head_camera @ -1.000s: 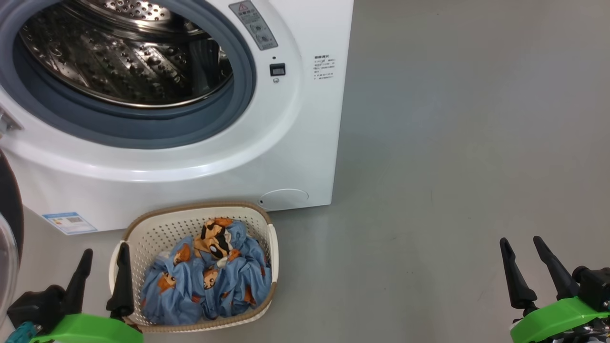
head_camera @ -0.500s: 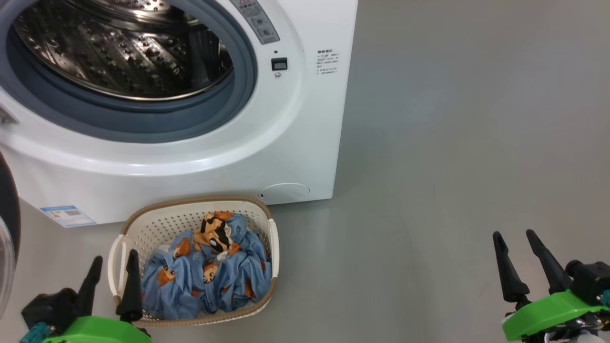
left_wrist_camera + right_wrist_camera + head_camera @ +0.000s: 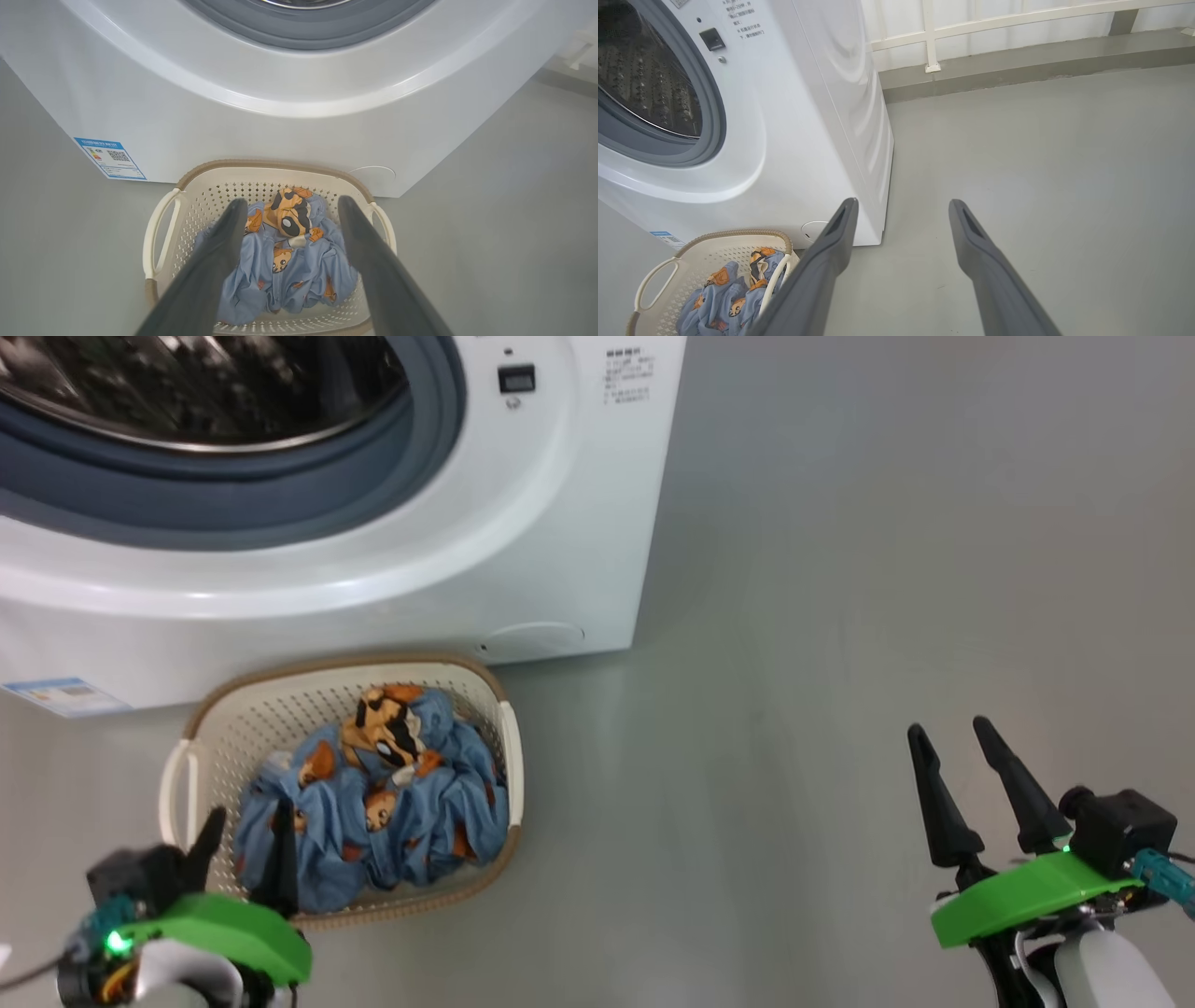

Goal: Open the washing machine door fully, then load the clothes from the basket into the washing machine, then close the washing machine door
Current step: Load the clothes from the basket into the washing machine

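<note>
My left pincer (image 3: 250, 807) hovers released, fingers spread, above the near end of the basket (image 3: 345, 664). My right pincer (image 3: 948, 724) is likewise released, over bare floor (image 3: 840, 569), well apart to the right. The clothes (image 3: 392, 793) lie bundled inside the basket. Just beyond the basket stands the washing machine (image 3: 373, 579), drum (image 3: 649, 88) exposed.

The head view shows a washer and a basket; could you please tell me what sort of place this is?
Probably a laundry area, perhaps a test space: a white front-loading washing machine stands on a plain grey floor, with a basket of clothes before it.
</note>
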### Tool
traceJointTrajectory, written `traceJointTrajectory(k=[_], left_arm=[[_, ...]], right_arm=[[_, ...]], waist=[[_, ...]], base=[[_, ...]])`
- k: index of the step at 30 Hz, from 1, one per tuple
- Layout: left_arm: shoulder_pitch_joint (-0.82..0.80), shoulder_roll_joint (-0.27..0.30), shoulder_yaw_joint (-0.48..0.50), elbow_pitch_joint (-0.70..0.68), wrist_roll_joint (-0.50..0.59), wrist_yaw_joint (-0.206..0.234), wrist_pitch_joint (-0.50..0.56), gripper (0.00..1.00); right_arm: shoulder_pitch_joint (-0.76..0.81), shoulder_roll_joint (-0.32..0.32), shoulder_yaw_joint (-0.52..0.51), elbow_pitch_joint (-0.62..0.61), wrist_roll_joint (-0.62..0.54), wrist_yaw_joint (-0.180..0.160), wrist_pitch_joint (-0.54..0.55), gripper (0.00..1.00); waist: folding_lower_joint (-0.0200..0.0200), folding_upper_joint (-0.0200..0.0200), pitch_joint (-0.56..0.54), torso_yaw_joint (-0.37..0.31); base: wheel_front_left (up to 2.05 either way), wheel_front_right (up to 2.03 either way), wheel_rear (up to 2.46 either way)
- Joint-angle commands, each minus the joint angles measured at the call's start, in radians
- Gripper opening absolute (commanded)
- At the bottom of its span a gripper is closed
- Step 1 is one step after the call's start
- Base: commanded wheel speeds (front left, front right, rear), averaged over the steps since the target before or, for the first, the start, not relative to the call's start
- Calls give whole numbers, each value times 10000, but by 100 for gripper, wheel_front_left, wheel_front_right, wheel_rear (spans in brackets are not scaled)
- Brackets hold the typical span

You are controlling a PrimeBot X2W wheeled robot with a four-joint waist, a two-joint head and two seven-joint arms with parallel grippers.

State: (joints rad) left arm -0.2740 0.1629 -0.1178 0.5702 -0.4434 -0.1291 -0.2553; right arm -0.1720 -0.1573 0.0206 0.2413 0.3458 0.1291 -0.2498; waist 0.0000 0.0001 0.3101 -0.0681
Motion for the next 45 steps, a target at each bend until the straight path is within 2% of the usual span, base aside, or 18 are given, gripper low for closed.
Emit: traceJointTrajectory(k=[1,15,24,37,45], left_arm=[[-627,428,218,272,94,-15,-65,100],[-4268,1395,-1324,4586,-292,-15,9,100],[-5792,1836,-2044,6468,-323,-15,593,100],[-6934,2243,-2423,7127,-130,291,2100,100],[-7186,2420,-2622,7181,-55,476,2666,100]], right_arm=[[-264,-31,265,-261,-36,16,-120,100],[-1501,302,629,-473,-34,16,-120,100],[-2061,469,898,-589,-29,16,-120,100],[-2561,579,1175,-780,34,16,-120,100],[-2693,644,1320,-831,58,16,-120,100]], waist=[[0,-1,880,-284],[0,-1,3209,-879],[0,-1,4267,-1231],[0,-1,5231,-1507],[0,-1,5479,-1680]], base=[[0,0,0],[0,0,0],[0,0,0],[0,0,0],[0,0,0]])
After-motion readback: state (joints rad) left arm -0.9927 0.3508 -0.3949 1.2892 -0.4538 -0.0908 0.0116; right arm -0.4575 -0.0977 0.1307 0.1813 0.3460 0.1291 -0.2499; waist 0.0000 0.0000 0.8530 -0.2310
